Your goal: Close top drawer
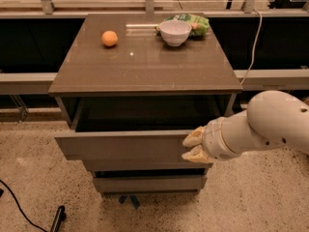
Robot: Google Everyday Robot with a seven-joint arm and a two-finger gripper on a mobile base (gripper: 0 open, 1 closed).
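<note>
The top drawer (120,144) of the grey-brown cabinet stands pulled out, its dark box interior showing under the cabinet top. Its flat front panel faces me. My gripper (191,146) is on the end of the white arm that comes in from the right. Its two tan fingertips (194,138) rest against the right end of the drawer's front panel, one above the other with a small gap. Nothing is held between them.
On the cabinet top (145,62) sit an orange (109,38), a white bowl (175,32) and a green bag (193,22). Two lower drawer fronts (149,182) sit below, shut. A black cable (19,207) lies on the speckled floor at left.
</note>
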